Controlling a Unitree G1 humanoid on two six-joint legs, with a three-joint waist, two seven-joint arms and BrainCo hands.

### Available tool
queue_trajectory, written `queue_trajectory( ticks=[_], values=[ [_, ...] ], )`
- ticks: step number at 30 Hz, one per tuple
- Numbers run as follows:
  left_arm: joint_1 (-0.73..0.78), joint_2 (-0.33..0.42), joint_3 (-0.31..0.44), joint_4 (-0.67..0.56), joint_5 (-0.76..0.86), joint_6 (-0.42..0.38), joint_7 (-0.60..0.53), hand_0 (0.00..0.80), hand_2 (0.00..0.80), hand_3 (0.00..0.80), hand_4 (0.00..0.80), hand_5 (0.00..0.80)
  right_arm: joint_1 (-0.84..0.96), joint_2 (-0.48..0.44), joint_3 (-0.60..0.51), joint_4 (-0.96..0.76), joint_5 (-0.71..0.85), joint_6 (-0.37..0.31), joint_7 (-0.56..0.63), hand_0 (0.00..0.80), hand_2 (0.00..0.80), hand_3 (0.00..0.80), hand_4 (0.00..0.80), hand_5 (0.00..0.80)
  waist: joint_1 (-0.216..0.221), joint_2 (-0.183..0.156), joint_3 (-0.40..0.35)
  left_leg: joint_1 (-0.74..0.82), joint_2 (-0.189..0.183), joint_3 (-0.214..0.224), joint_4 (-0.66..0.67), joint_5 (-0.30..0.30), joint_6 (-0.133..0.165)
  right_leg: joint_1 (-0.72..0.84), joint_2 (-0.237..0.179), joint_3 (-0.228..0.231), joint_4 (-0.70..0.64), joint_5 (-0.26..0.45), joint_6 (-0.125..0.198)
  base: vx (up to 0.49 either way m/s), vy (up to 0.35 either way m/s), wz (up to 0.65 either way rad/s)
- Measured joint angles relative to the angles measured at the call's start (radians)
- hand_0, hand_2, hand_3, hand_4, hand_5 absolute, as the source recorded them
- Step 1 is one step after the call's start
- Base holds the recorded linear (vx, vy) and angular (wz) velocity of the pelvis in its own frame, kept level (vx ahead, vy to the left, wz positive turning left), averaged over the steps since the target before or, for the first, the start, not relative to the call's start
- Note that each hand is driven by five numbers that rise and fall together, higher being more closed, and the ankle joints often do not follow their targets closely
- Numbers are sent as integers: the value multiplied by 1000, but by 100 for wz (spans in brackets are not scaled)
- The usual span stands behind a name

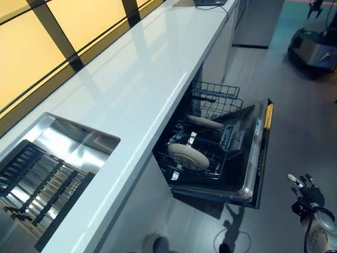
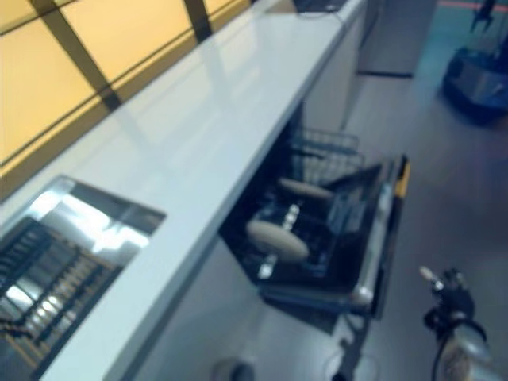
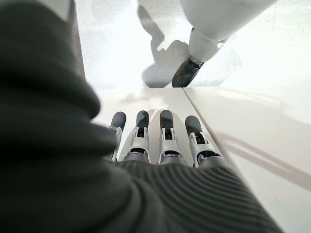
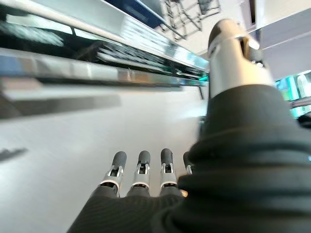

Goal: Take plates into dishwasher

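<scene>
The dishwasher (image 1: 251, 158) under the white counter (image 1: 142, 79) stands open, its door down and its lower wire rack (image 1: 213, 103) pulled out. Two pale plates lean in the rack: one near the front (image 1: 188, 156) and one further back (image 1: 205, 122). My right hand (image 1: 307, 196) hangs open and empty over the floor to the right of the door; its straight fingers (image 4: 141, 170) show in the right wrist view, facing the door's edge (image 4: 97, 53). My left hand (image 3: 165, 141) shows only in the left wrist view, fingers straight, empty, above the floor.
A steel sink (image 1: 79, 139) is set in the counter at the left, with a dark dish rack (image 1: 37, 184) in it. A dark device (image 1: 209, 2) lies at the counter's far end. A grey machine (image 1: 313, 45) stands on the floor at the far right.
</scene>
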Motion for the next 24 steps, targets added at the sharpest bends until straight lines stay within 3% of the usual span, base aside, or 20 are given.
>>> queue_trajectory(
  ticks=[11, 24],
  values=[
    [-31, -4, -48, -6, 2, -27, -5, 0, 0, 0, 0, 0, -74, 68, 62, 188, 6, -5, 102, 0, 0, 0, 0, 0, 53, 29, 13, -20, -14, -41, 0, 6, 7, 4, -11, -34, 0, -1, 4, -24, -19, 9],
    [-59, -4, -64, -13, 22, 5, -6, 0, 0, 0, 0, 0, -99, 62, 92, 224, -82, -11, 102, 0, 0, 0, 0, 0, 53, 22, 15, -35, -14, -74, 0, 15, 9, 7, -9, -62, 2, 0, 4, -17, -37, 5]
  ],
)
